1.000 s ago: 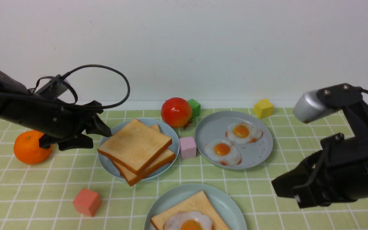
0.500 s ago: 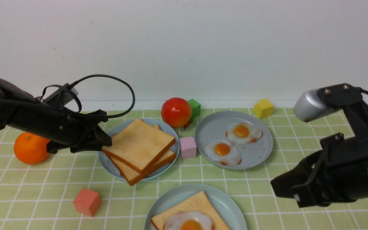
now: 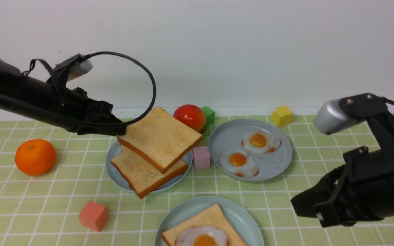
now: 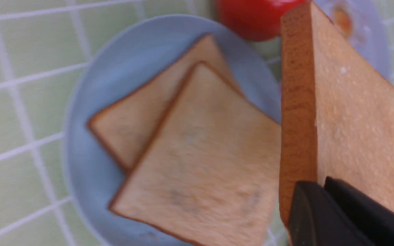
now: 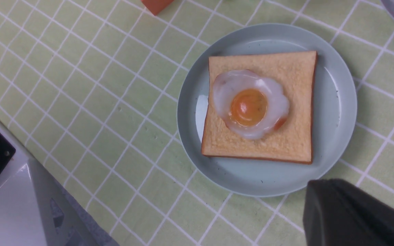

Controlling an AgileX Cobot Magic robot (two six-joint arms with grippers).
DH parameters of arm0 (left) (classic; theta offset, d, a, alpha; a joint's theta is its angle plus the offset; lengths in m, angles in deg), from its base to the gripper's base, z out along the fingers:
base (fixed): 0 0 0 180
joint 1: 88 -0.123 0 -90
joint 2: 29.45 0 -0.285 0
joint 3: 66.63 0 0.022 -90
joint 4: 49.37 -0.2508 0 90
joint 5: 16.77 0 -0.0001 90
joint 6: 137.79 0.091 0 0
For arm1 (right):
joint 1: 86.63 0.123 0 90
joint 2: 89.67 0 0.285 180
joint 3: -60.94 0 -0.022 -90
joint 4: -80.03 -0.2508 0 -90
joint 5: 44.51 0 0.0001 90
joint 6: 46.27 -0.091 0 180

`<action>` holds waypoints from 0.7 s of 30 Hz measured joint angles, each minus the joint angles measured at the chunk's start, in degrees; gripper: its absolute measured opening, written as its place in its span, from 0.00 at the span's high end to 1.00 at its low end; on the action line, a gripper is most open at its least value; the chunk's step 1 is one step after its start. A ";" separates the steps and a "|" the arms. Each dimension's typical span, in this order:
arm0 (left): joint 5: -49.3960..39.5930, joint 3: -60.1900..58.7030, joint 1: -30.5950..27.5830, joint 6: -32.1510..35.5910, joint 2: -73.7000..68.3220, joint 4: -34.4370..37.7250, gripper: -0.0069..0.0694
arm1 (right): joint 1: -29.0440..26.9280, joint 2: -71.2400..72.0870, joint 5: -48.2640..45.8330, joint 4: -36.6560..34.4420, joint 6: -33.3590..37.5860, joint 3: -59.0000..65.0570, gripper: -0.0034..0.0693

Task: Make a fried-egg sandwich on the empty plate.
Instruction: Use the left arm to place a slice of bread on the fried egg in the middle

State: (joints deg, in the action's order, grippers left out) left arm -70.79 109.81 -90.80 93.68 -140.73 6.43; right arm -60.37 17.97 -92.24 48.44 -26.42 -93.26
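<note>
My left gripper [image 3: 120,131] is shut on the corner of a golden toast slice [image 3: 161,136], held tilted in the air above the grey-blue toast plate [image 3: 113,167]. In the left wrist view the black fingertips [image 4: 306,205] pinch that toast slice [image 4: 351,112] by its crust, with two more slices [image 4: 200,164] lying on the plate below. At the front, the pale mint plate [image 3: 245,218] carries one toast slice [image 5: 286,143] topped with a fried egg [image 5: 250,106]. My right gripper [image 3: 298,205] hovers shut and empty to the right of that plate.
A second grey-blue plate [image 3: 272,167] holds two fried eggs [image 3: 238,160]. A tomato [image 3: 192,116], green cube [image 3: 209,112] and pink cube [image 3: 201,157] sit between the back plates. A yellow cube [image 3: 281,115], an orange [image 3: 35,156] and a red cube [image 3: 93,216] lie around.
My left gripper has shut on the top toast slice and lifted it up and slightly right off the stack. The right arm has hardly moved.
</note>
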 joint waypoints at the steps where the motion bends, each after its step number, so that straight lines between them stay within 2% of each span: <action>1: -3.35 0.00 0.06 1.89 0.26 0.63 0.91 | 0.00 0.00 -0.12 0.00 0.00 0.00 0.92; 4: -11.15 -0.31 1.56 6.79 0.37 0.66 0.91 | 0.00 0.00 -0.12 0.00 0.00 0.00 0.91; 7: -12.82 -2.09 5.58 10.50 0.37 0.39 0.91 | 0.00 0.00 -0.12 0.05 0.00 0.00 0.91; 14: -5.57 -6.68 14.93 11.22 -1.24 -2.66 0.91 | 0.00 0.00 0.37 0.05 0.00 0.00 0.90; 21: 0.08 -9.34 16.02 9.41 -6.05 -4.09 0.89 | 0.00 0.00 0.84 0.18 0.00 0.00 0.89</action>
State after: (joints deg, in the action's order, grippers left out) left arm -70.72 100.47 -74.77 103.08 -146.78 2.34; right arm -60.37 17.97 -91.41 48.62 -26.42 -93.26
